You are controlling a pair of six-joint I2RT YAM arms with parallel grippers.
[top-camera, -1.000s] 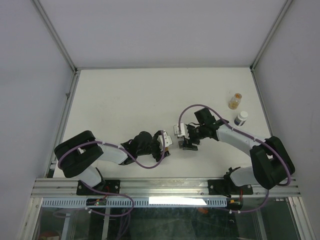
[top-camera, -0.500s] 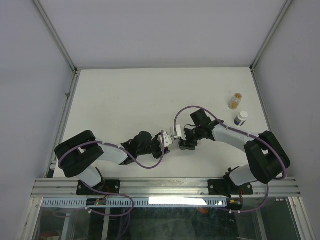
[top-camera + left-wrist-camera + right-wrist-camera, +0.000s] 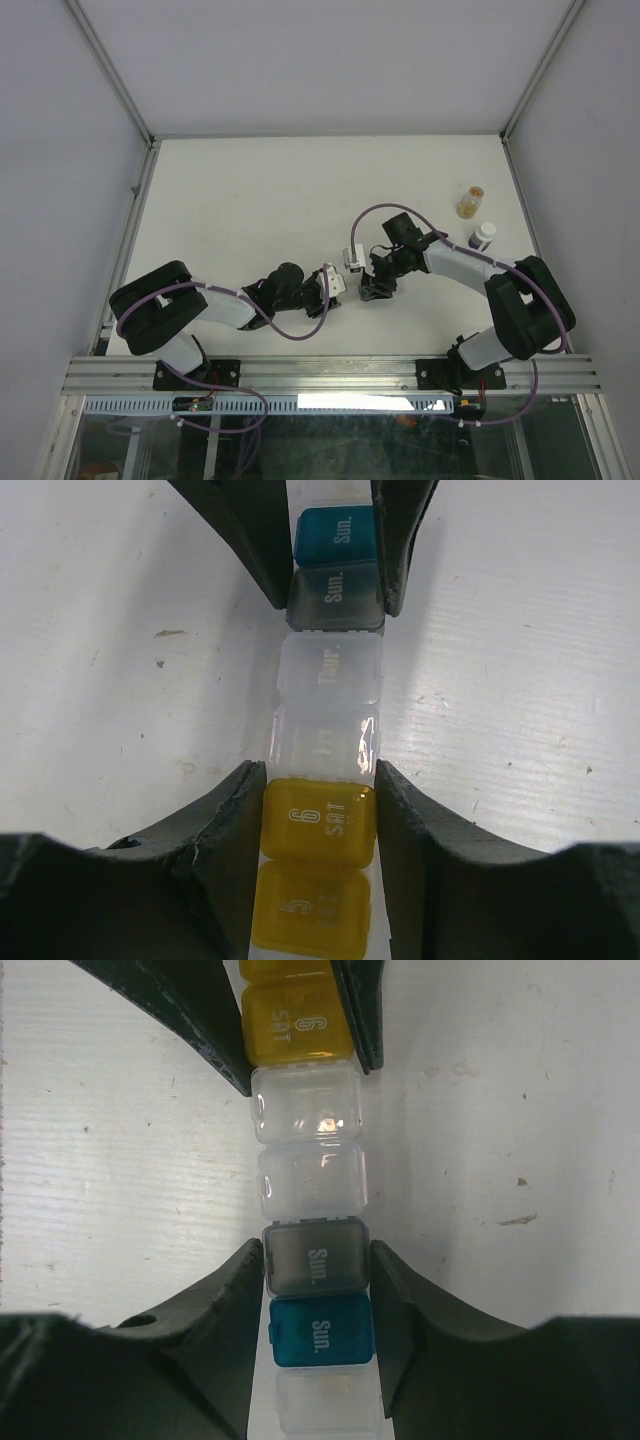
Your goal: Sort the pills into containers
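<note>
Yellow end of the containers (image 3: 330, 670) sits clamped in the left claw (image 3: 318, 792), and the right claw (image 3: 316, 1272) is closed on the grey cell, so the strip is held at both ends near the bench (image 3: 250, 200) centre, a touch toward 6 o'clock. Every lid looks shut and the clear cells look empty, while the pills (image 3: 468, 209) show as a tan mass in a vial (image 3: 472, 194) at 2 o'clock, beside a bottle (image 3: 482, 236). Sorting seems not yet begun: opening lids and dropping in pills all remain.
</note>
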